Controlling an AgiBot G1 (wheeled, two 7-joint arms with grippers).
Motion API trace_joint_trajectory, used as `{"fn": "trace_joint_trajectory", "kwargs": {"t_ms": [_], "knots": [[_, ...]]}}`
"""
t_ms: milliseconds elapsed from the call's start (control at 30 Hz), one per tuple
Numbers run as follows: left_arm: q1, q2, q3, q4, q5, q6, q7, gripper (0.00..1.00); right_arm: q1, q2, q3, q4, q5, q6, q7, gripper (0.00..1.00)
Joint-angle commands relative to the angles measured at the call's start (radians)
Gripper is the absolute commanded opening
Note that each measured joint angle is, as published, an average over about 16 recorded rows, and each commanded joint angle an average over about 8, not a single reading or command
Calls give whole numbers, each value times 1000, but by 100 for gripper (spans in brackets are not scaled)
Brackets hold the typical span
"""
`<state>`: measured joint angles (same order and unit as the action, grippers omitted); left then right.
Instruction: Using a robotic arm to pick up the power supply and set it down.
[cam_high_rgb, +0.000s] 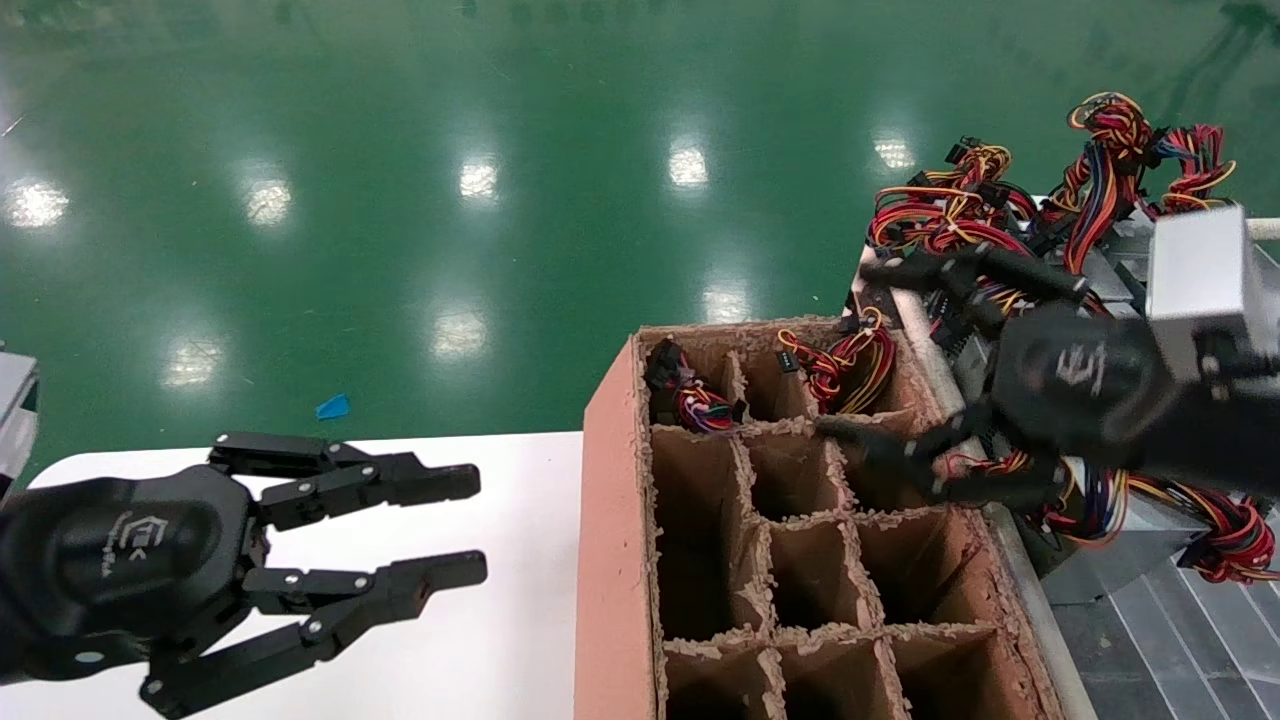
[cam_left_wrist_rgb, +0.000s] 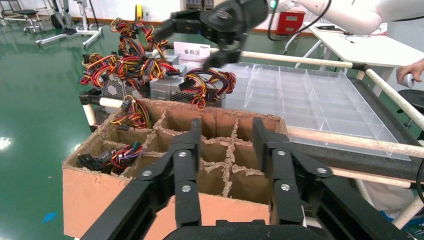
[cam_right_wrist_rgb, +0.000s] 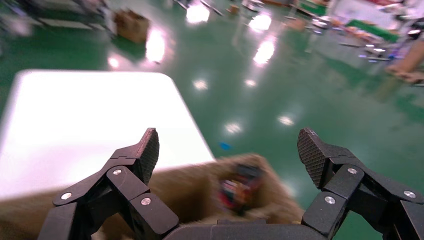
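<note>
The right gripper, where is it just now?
In the head view the right gripper is on the right, open and empty, above the far right corner of the cardboard divider box, beside the heap of power supplies.

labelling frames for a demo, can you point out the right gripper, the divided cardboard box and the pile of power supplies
right gripper (cam_high_rgb: 880, 350), head view, midway between its open fingertips
divided cardboard box (cam_high_rgb: 608, 500), head view, bare outer side wall
pile of power supplies (cam_left_wrist_rgb: 167, 89), left wrist view, grey metal casing

Glossy green floor is showing white glare spots; the brown cardboard divider box is sitting beside a white table, while red, yellow, orange and black wires are topping grey power supplies, upper right
</note>
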<state>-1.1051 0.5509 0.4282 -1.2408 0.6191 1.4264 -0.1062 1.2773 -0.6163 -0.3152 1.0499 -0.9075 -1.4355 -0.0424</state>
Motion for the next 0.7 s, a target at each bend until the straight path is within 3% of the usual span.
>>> {"fn": "trace_joint_trajectory", "kwargs": {"t_ms": [33,400,700], "knots": [[0,0,0,0,0,0,0,100,-34,1,6,40,30,-10,39,100],[0,0,0,0,0,0,0,100,-202,5,35,234,177,-60,227,100],[0,0,0,0,0,0,0,100,-226,6,41,261,200,-68,244,100]]}}
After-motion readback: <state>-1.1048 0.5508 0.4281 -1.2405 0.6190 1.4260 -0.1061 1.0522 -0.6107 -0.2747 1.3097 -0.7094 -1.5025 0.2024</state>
